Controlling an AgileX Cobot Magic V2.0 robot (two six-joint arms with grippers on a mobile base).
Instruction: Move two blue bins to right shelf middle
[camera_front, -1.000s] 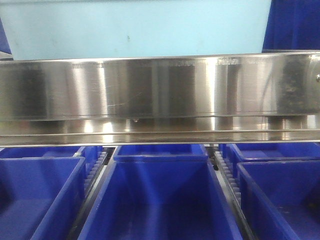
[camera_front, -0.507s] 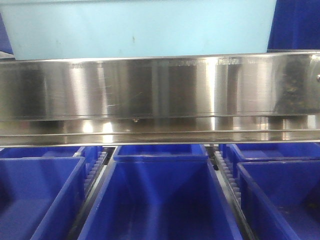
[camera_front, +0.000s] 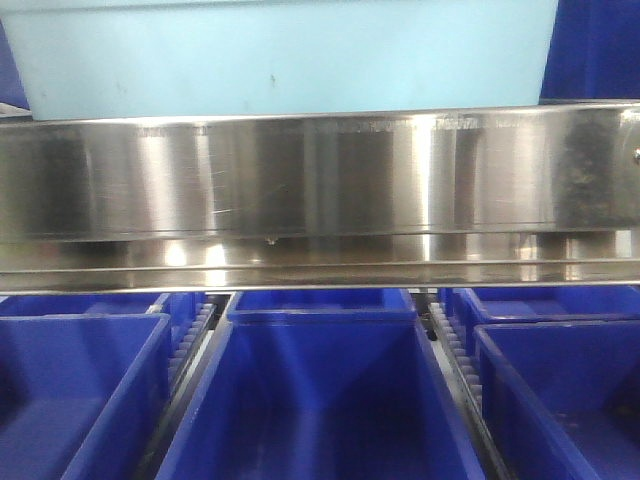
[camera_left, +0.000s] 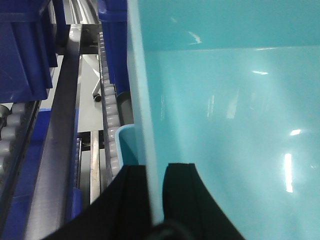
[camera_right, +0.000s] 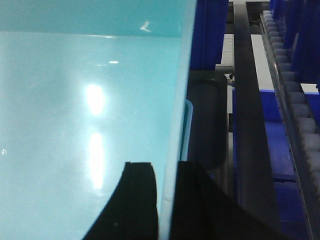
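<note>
A light blue bin fills the top of the front view, above a steel shelf beam. My left gripper is shut on the left side wall of this bin, one finger inside and one outside. On the opposite wall of the bin, my right gripper is shut the same way. A second light blue rim shows just outside the held wall, and again in the right wrist view; I cannot tell whether it is a nested bin.
Dark blue bins stand in rows under the beam, with more at left and right. Roller tracks and dark rails run beside the held bin. Further dark blue bins flank it.
In the front view the light blue bin has grown slightly. Its right edge has moved right and its left edge has stayed in view. Both grips are unchanged.
</note>
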